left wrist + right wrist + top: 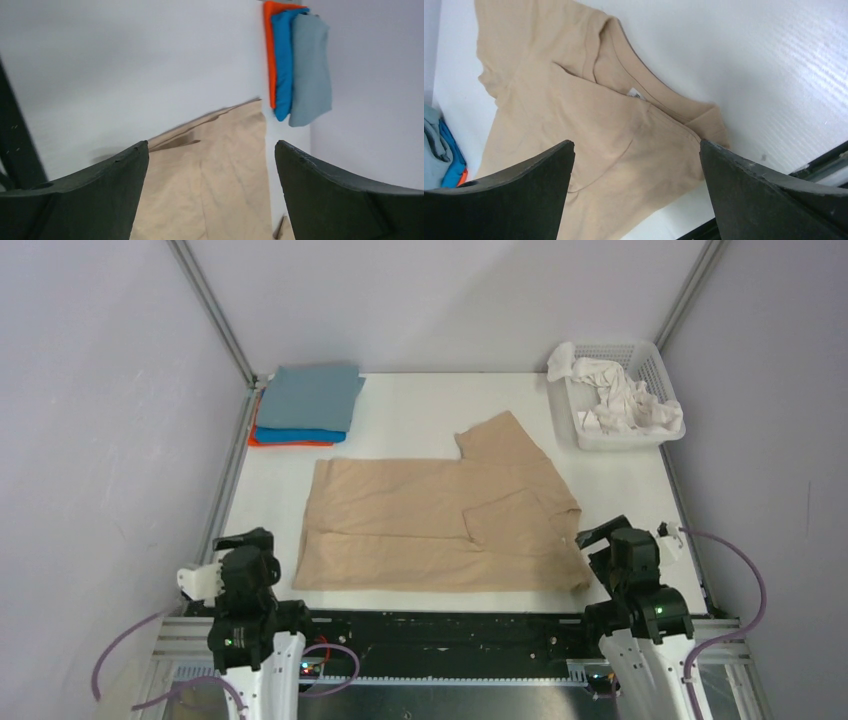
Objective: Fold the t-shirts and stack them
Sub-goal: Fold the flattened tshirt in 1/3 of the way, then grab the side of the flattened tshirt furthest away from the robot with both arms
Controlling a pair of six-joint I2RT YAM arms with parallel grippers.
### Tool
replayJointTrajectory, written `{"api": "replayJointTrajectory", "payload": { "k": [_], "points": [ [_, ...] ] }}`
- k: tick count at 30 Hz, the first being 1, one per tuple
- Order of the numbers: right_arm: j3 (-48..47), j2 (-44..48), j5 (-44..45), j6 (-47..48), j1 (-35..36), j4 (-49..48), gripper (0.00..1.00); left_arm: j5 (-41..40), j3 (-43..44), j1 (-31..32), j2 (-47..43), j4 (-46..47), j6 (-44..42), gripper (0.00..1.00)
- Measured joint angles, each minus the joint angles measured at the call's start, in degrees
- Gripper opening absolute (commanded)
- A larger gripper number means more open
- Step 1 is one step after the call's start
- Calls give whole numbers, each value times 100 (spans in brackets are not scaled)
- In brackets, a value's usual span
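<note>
You have a table (420,410) bearing a tan shirt (420,525) spread part-folded at near middle, basket (655,358) of crumpled white shirts (625,405) far right, folded stack (308,405) far left, grey-blue over blue over orange, your left hand (211,147) and right hand (636,145) both wide, by the tan shirt's near corners.

Bright, even, diffuse light fills all three views. The white table (420,415) is nearly washed out in places, with only faint soft shadows along the edges of the tan t-shirt (440,525). The left wrist view is smeared by motion blur; the right wrist view is sharper.
</note>
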State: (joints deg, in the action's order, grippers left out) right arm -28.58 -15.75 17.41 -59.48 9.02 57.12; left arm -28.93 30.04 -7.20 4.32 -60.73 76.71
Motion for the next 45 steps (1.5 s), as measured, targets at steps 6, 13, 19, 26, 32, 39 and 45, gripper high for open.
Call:
{"api": "replayJointTrajectory", "payload": {
  "k": [6,13,19,26,32,39,45],
  "points": [
    [-654,-702,328,903,9,-612,99,881,463,0,1939,1351,-1401,100],
    [-1517,-3558,-87,2212,0,-2583,99,2299,1816,4,6186,2844,-2949,100],
    [-1993,-5755,-1128,2791,-289,-3912,99,2538,3130,15,8271,3252,-3836,100],
    [-2824,-6697,-1447,3071,-260,-4570,99,3117,4271,15,9978,3425,-4616,100],
    [-2826,-6966,-1543,3126,-249,-4572,99,3445,4708,17,10802,3399,-4835,96],
    [-2826,-6975,-1626,3126,-249,-4581,99,3615,4791,118,10867,3445,-4865,91],
    [-2826,-6975,-1652,3121,-249,-4579,99,3692,4791,306,10869,3447,-4859,85]
  ]
}}
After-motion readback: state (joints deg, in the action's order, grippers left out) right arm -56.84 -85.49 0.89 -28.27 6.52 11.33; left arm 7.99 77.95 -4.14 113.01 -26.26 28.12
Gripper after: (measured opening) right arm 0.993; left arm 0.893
